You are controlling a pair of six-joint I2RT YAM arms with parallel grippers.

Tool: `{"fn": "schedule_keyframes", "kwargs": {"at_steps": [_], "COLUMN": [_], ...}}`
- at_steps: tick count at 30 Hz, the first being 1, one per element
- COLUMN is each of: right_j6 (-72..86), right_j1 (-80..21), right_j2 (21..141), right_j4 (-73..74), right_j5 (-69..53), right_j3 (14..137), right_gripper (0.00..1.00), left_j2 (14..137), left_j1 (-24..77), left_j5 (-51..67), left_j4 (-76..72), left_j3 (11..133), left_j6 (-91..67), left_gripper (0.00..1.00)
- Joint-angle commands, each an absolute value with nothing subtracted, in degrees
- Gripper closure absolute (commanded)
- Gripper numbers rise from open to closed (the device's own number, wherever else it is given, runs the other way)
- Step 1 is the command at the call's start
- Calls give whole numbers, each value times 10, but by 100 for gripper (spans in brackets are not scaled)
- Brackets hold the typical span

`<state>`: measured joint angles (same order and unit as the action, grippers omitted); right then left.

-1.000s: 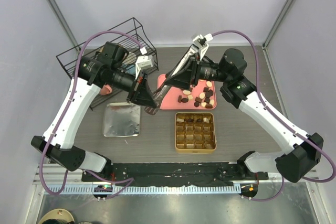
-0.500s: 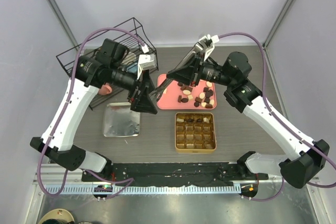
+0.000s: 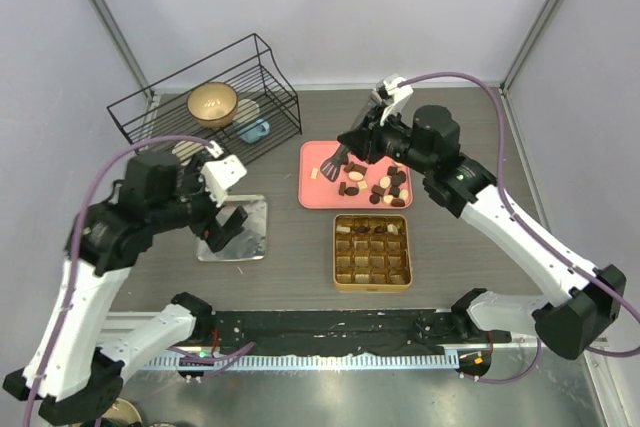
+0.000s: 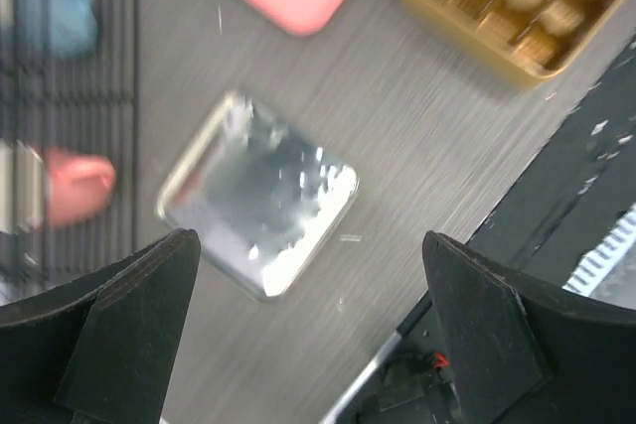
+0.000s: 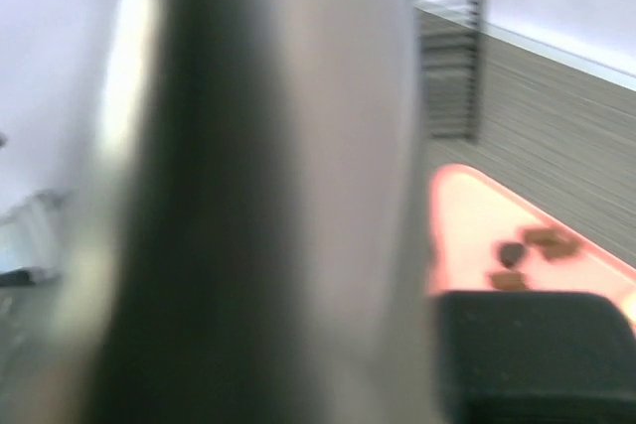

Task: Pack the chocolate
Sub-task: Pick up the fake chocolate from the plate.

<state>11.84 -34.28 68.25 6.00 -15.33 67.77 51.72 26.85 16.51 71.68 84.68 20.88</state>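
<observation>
The left end effector (image 4: pixel 308 245) has let go and pulled back above the silver lid (image 3: pixel 252 219), fingers wide. Beyond the gold tin (image 3: pixel 372 285), chocolate (image 3: pixel 385 187) waits on the pink tray (image 3: pixel 315 192). There the right end effector (image 3: pixel 345 136) has closed narrow on a blurred metal tool (image 5: pixel 258 186), so the handover looks done.

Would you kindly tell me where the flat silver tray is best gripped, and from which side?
Probably grip the silver tray by its low rim, coming down from above with one finger inside and one outside. It lies flat on the table, so its sides offer little to pinch.
</observation>
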Motion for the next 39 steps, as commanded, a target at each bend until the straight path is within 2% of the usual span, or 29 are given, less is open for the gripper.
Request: {"fn": "schedule_keyframes", "kwargs": {"at_steps": [1,5,8,14,20,22,27,35,36,39], "right_j6": [55,12,-10,-34,-33,-27,-17,12,15,24], "right_j1": [-340,-340,-340,-338,-323,-320,-316,-303,-303,-303], "right_j2": [722,753,778,866,914,926,955,1009,1018,1031], "right_j4": [22,-75,-131,-143,-175,-191,-210,-231,-236,-257], "right_j5": [-9,89,148,205,194,195,181,190,194,199], "right_j3": [658,630,612,644,657,661,678,732,735,739], "right_gripper": [99,99,99,99,99,99,99,99,93,87], "left_j2": [534,580,645,708,737,740,745,714,712,710], "left_j1": [256,237,219,178,148,145,142,138,138,135], "left_j5": [48,8,38,57,76,77,80,78,76,81], "left_j4": [632,600,620,584,552,546,544,531,529,531], "left_j3": [718,676,686,657,645,644,642,616,614,612], "left_j6": [171,130,108,107,98,98,99,107,108,108], "left_gripper": [0,3,9,13,13,9,9,9,9,9]}}
